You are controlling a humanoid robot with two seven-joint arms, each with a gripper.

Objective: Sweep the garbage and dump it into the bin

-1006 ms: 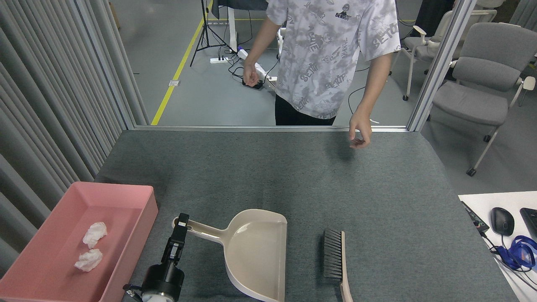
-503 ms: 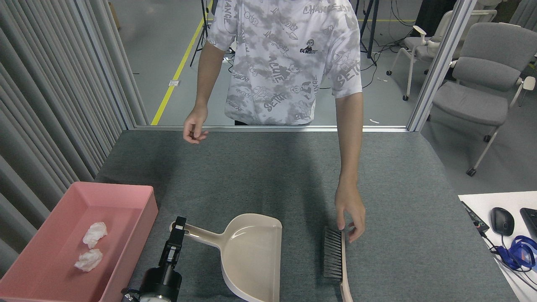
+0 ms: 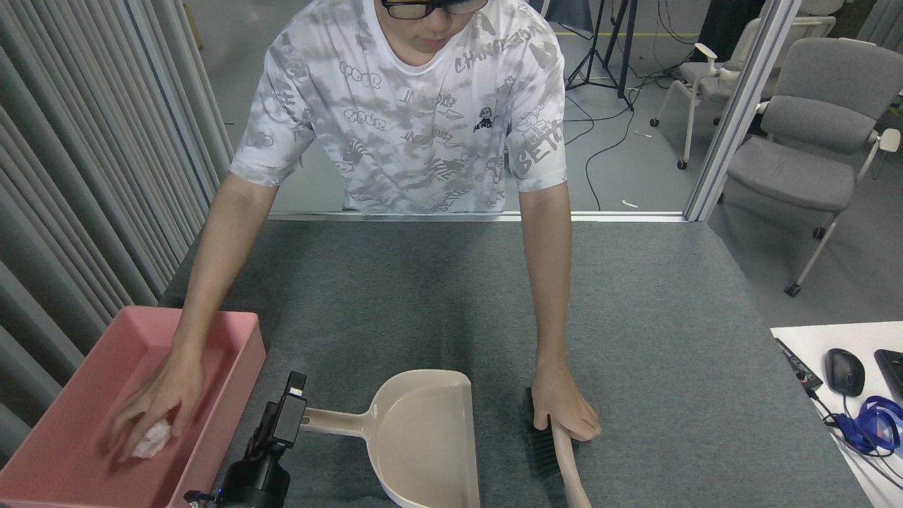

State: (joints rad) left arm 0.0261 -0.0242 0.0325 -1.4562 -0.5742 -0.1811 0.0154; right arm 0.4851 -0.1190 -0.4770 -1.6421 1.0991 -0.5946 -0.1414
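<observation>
The pink bin [image 3: 247, 351] sits at the table's near left. A person's hand [image 3: 161, 398] reaches into it and covers the garbage; one white tissue wad [image 3: 151, 442] shows under the fingers. The beige dustpan [image 3: 427, 441] lies in the near middle with its handle pointing left. My left gripper [image 3: 288, 421] is at the end of that handle and looks shut on it. The right gripper is out of view.
The person leans over the far edge of the table, their other hand [image 3: 564, 415] pressing on the brush [image 3: 544, 451] just right of the dustpan. A white desk [image 3: 811, 339] with a mouse [image 3: 844, 372] is at the right. A grey curtain [image 3: 85, 176] lines the left side.
The person has leaned in, put one hand into the bin onto the tissue wads and laid the other on the brush. My left gripper and the dustpan handle shifted toward me, turning the pan.
</observation>
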